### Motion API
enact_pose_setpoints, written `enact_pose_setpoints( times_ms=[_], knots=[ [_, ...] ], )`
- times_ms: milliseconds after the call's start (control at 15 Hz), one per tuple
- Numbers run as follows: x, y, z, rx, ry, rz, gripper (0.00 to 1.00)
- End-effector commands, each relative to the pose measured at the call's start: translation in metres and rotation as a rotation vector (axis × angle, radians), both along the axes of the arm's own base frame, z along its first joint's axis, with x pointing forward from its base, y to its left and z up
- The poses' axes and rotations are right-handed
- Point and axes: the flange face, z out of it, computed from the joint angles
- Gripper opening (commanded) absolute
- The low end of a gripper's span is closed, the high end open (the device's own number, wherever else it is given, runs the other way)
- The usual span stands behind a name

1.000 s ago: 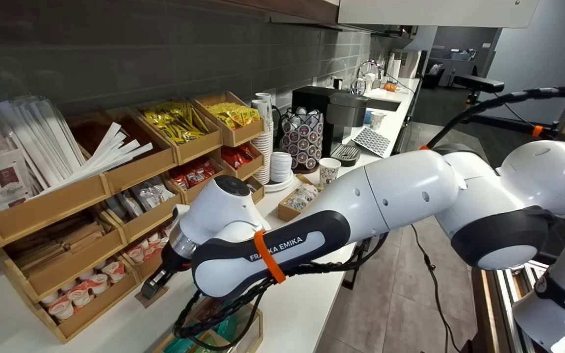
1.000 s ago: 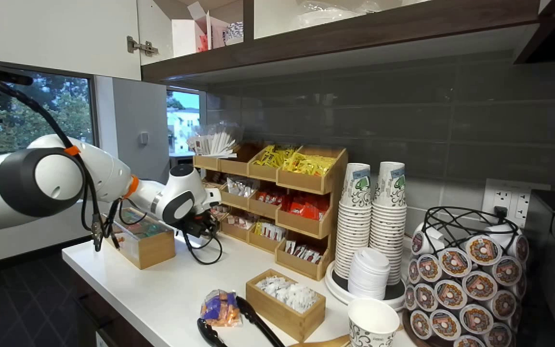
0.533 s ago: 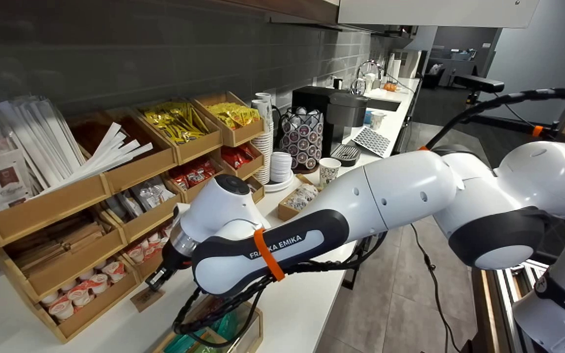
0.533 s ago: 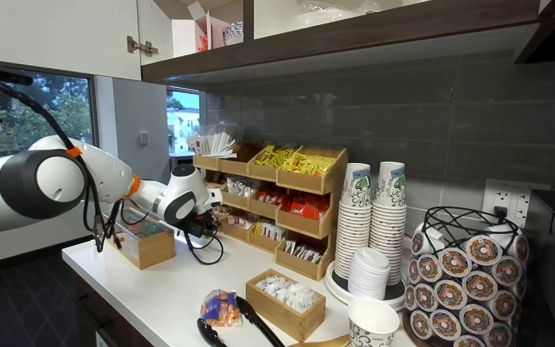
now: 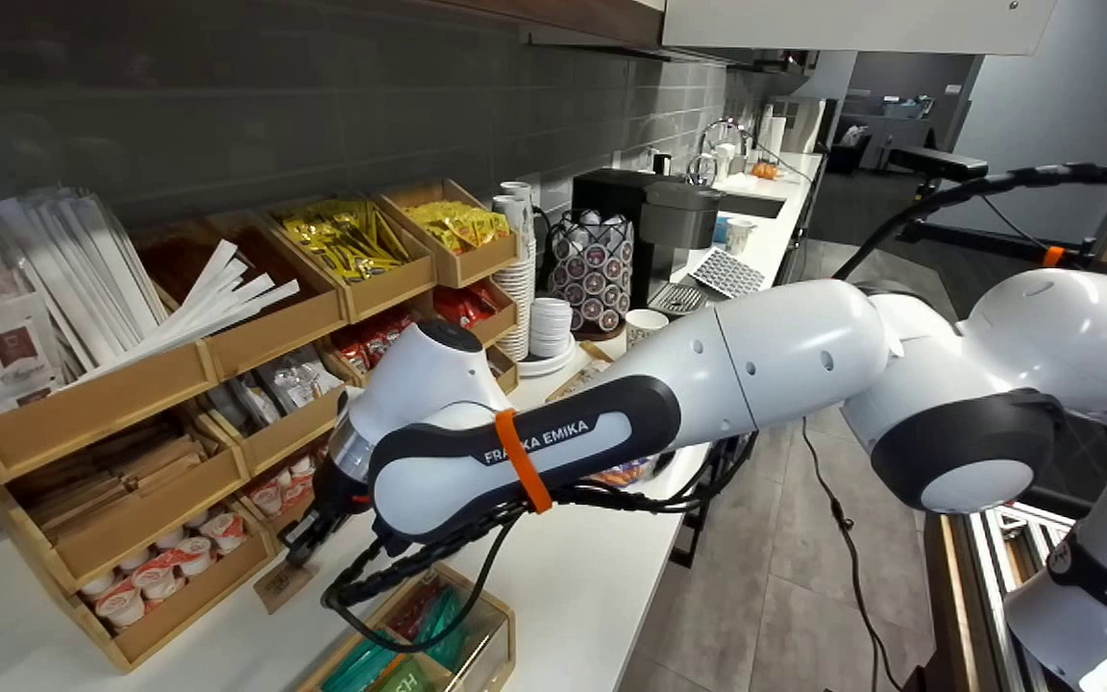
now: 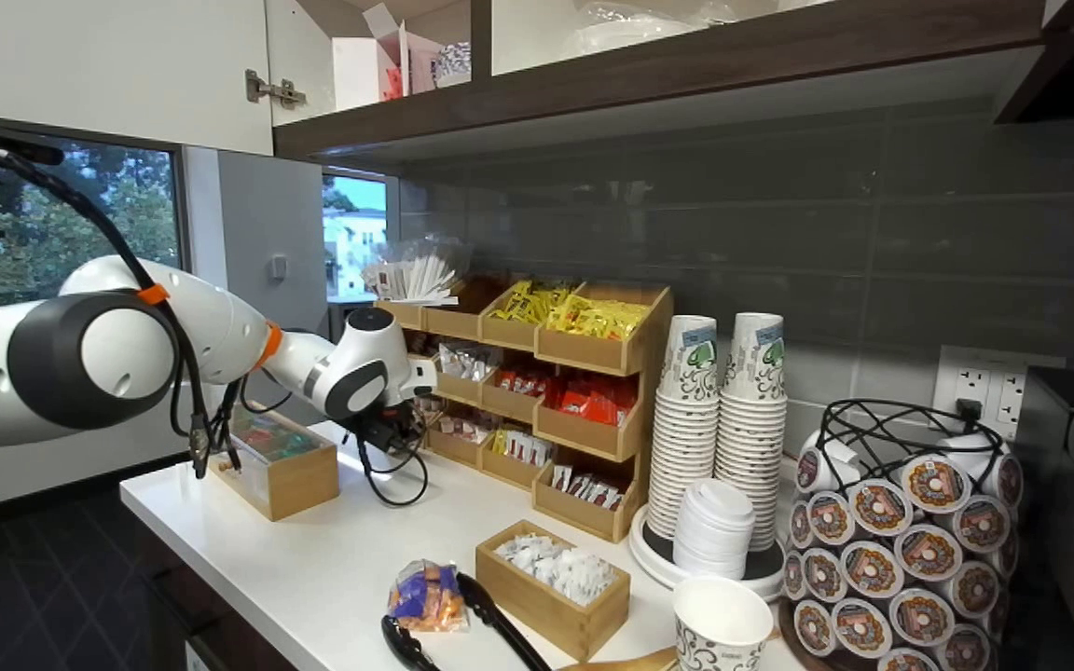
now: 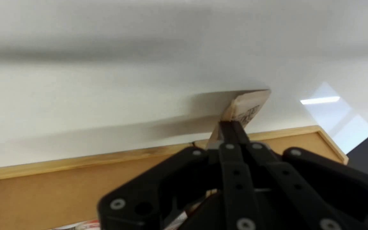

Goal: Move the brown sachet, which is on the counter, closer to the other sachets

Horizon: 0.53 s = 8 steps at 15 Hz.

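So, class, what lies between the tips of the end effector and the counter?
The brown sachet: in the wrist view it sits tilted, pinched by the tips of the end effector, with the counter beyond.

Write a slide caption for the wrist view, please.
Black tool pinching the printed brown sachet over the white counter, alongside the wooden organizer.

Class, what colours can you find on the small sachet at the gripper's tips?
Tan-brown with dark print: the sachet shows best in the wrist view.
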Motion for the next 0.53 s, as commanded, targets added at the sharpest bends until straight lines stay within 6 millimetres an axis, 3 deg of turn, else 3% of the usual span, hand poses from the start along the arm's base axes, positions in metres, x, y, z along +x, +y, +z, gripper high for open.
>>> enact_pose_setpoints(
  times_ms=[0,467],
  knots=[
    [0.004,0.001,0.029,0.083,0.036,0.002,0.0],
    [0.004,0.003,0.073,0.116,0.04,0.009,0.0]
  ],
)
